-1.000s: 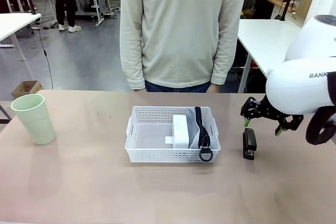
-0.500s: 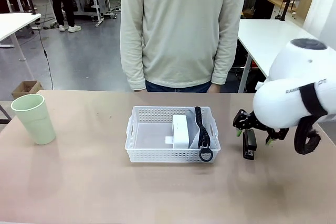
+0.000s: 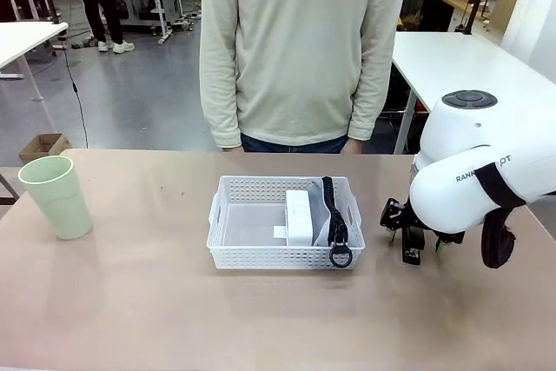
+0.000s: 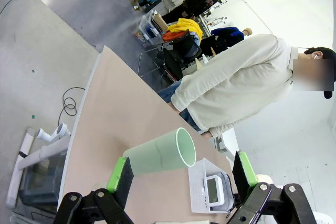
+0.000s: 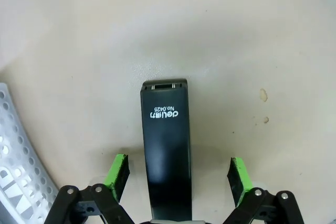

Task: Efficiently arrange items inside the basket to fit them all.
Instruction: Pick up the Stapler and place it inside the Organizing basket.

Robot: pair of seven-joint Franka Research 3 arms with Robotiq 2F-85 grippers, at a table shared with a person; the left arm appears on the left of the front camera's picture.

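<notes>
The white basket (image 3: 230,224) sits mid-table with the small white box (image 3: 298,216) and the grey pouch with its black strap (image 3: 333,215) in its right half. A black stapler (image 5: 165,150) lies flat on the table just right of the basket (image 5: 21,166). My right gripper (image 3: 413,238) hangs low over the stapler (image 3: 412,255), open, green pads (image 5: 120,172) either side of it without touching. The pale green cup (image 3: 56,195) stands upright at the far left. In the left wrist view my left gripper (image 4: 181,174) is open, the cup (image 4: 160,153) beyond its fingers.
A person in a pale sweater (image 3: 300,49) stands at the far edge of the table, arms down. The basket's left half is bare. Open tabletop lies between the cup and the basket and along the front edge.
My right arm has swung left and down, bringing the open gripper from above and right of the stapler to straddling it close to the table. Nothing else has moved.
</notes>
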